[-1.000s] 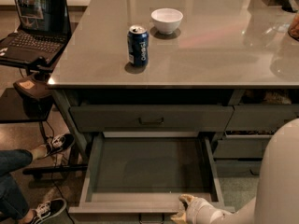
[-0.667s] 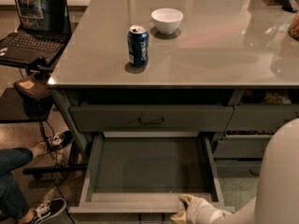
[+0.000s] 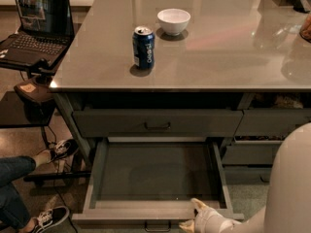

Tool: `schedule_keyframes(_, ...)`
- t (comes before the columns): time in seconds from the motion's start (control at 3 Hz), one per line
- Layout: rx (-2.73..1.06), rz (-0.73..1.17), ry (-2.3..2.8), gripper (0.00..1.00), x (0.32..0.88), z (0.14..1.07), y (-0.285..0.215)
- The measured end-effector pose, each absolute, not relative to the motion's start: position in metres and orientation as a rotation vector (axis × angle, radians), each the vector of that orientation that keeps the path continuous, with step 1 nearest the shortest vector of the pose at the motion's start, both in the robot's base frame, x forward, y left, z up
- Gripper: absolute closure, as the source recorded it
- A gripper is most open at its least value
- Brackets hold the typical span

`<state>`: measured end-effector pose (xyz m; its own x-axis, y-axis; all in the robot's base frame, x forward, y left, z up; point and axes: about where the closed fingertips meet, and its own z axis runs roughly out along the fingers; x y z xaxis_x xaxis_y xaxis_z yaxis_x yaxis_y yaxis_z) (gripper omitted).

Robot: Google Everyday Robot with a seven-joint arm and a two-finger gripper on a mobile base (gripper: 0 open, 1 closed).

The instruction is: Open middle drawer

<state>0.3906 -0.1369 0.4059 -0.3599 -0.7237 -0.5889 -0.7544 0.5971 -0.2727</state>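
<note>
Only the tool has opened wider since the earlier frame: the middle drawer (image 3: 155,174) is as far out as it was, and the tool (image 3: 193,216) sits at the same spot on its front. This drawer is pulled well out from under the front edge of the counter (image 3: 228,47), below its left half, and its plain grey bottom is bare. A small dark handle (image 3: 157,224) shows at the middle of its front board. The tool rests against that front board just to the right of the handle, touching the top lip. It is open. A pale arm (image 3: 291,188) runs from it to the lower right.

Above the open drawer, a slimmer drawer (image 3: 112,123) is shut, directly under the counter's front edge.

On the counter, a blue can (image 3: 144,47) stands upright near the front edge, toward the left corner. A white bowl (image 3: 174,21) sits just behind it, farther from that edge.

Off the counter's left edge a laptop (image 3: 36,25) stands open on a stand. Below it, a leg (image 3: 12,169) in jeans and a dark sneaker (image 3: 51,217) show.
</note>
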Motion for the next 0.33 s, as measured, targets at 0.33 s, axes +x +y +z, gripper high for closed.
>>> schedule_keyframes(0.33,-1.164,0.058,2.14,0.0,0.3906,0.4059,-0.1369)
